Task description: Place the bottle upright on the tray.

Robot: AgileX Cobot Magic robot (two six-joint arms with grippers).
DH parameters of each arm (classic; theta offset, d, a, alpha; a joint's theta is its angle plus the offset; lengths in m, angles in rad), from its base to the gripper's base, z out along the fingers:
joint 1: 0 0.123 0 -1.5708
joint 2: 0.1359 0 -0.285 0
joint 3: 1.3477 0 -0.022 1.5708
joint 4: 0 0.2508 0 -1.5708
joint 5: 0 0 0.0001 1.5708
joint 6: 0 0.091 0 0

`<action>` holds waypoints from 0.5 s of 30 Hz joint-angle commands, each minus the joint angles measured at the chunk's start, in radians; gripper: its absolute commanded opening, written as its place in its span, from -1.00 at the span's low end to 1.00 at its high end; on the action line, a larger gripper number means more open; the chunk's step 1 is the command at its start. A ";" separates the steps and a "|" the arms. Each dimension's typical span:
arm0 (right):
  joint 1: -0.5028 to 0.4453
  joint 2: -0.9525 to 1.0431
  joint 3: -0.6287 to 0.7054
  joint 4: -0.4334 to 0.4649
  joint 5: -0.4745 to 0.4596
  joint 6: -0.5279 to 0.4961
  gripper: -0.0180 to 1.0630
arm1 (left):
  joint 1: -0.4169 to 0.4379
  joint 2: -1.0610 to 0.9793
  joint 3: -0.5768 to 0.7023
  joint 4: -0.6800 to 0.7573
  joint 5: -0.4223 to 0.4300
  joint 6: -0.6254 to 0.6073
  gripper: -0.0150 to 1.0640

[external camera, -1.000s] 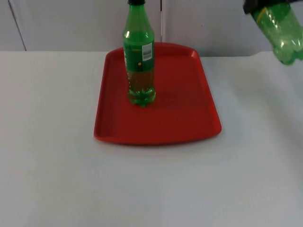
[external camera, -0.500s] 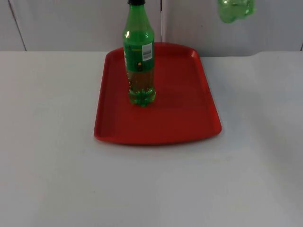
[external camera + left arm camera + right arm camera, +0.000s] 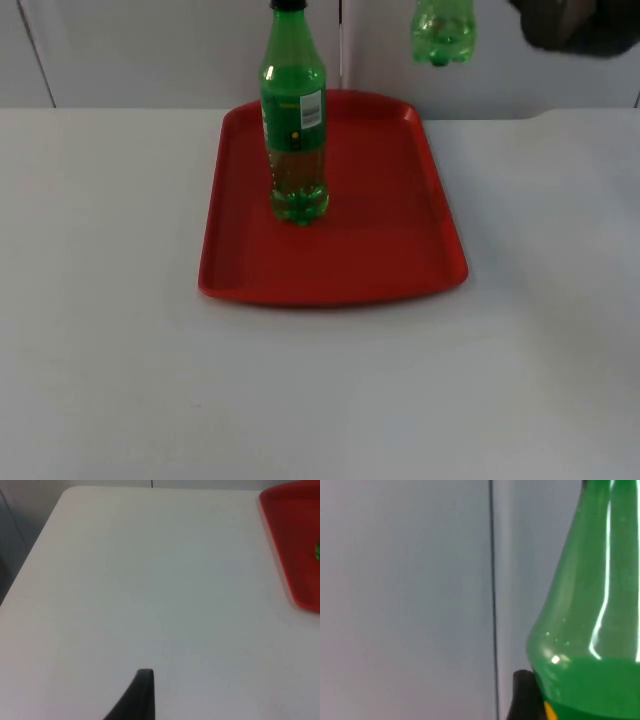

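Green bottle (image 3: pixel 442 30) hangs base-down, roughly upright I think, above the red tray's (image 3: pixel 400 250) far edge; I can't tell either pincer's grip; left arm waits.

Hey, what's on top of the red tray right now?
One green plastic bottle with a black cap stands upright on the red plastic tray, toward its back left. A second green bottle hangs above the tray's back edge, not on it. Its top is out of sight.

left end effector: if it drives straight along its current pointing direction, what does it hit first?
Most likely the bare white table: the left wrist view looks past a black fingertip onto open tabletop. The red tray lies off to the side of that line. Depth is unclear.
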 commanded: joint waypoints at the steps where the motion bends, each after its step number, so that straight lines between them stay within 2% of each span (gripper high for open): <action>1: 0.004 0.030 0.004 -0.073 -0.116 0.059 -0.97 | -0.008 -0.004 0.003 0.003 -0.001 0.000 0.97; 2: 0.004 0.069 0.004 -0.127 -0.210 0.083 -0.97 | -0.008 -0.004 0.003 0.003 -0.001 0.000 0.97; 4: 0.004 0.112 -0.001 -0.155 -0.284 0.083 -0.97 | -0.008 -0.004 0.003 0.003 -0.001 0.000 0.97; 8: 0.004 0.178 -0.044 -0.156 -0.282 0.114 -0.97 | -0.008 -0.004 0.003 0.003 -0.001 0.000 0.97; 11: -0.006 0.276 -0.152 -0.163 -0.272 0.205 -0.97 | -0.008 -0.004 0.003 0.003 -0.001 0.000 0.97; 12: -0.006 0.276 -0.152 -0.163 -0.272 0.205 -0.97 | -0.008 -0.004 0.003 0.003 -0.001 0.000 0.97; 15: -0.006 0.350 -0.261 -0.168 -0.266 0.221 -0.97 | -0.008 -0.004 0.003 0.003 -0.001 0.000 0.97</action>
